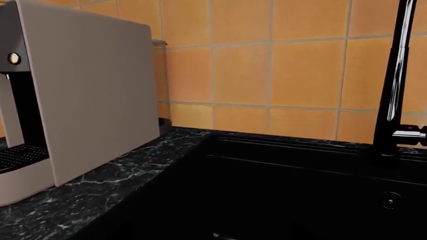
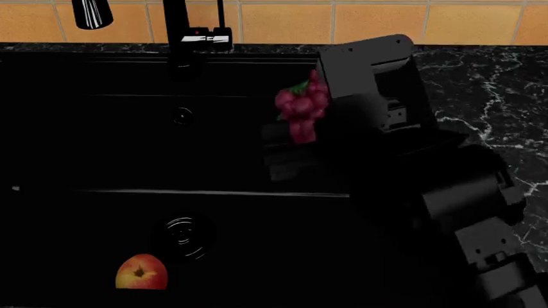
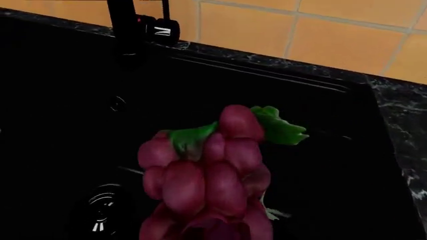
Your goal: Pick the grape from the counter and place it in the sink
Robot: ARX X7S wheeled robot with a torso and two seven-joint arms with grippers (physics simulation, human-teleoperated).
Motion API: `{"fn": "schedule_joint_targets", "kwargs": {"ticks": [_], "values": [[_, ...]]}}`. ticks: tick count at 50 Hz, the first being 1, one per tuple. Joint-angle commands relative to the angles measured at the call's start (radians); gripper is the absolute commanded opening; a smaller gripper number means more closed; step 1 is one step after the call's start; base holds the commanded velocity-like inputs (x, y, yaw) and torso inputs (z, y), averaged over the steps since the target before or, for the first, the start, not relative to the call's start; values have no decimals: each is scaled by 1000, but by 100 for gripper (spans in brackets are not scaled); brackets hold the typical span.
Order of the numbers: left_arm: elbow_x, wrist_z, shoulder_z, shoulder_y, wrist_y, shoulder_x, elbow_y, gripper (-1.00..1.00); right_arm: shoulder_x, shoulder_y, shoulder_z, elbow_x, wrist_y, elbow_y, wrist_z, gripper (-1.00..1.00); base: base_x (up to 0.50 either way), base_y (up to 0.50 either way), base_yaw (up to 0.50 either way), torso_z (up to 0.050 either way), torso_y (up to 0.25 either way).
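This is a home kitchen, rendered in a simulator. Square orange ceramic wall tiles (image 1: 267, 70) with pale grout run along the back as a splashback. Below them lies a black marble-look stone counter with white veining (image 1: 87, 190), and set into it is a large rectangular glossy black sink basin (image 2: 128, 147) with a round drain (image 2: 181, 234) and a tall black faucet (image 1: 395, 85) at its rear edge. On the counter beside the basin stands a boxy grey-beige coffee machine (image 1: 80, 90) with a black drip grate.
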Motion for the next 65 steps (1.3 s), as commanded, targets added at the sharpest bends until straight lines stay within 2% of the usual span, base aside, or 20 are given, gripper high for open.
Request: {"fn": "schedule_joint_targets", "kwargs": {"ticks": [1,11,22,31,42,65], "values": [[-5,-6,5,-6,-10,-2,7,100,-149,134,-115,-109,-62,335,-218,-100,0,0,0,0,0],[-9,-15,10,-6,-21,-4,24,100,-308,205,-230,-184,-225,740,-407,-100,0,0,0,0,0],[-1,-10,23,1,3,-5,3,100,-309,178,-657,243,-319,767,-378,-100,0,0,0,0,1],[-7,-13,11,15,7,-4,10,100,-309,141,-844,435,-355,755,-377,-100,0,0,0,0,0],[-8,-16,16,14,12,-3,5,100,-309,100,-916,492,-354,740,-382,-100,0,0,0,0,1],[-20,-17,20,3,11,-5,-1,100,-309,59,-918,461,-318,722,-394,-100,-1,0,0,0,0]]}}
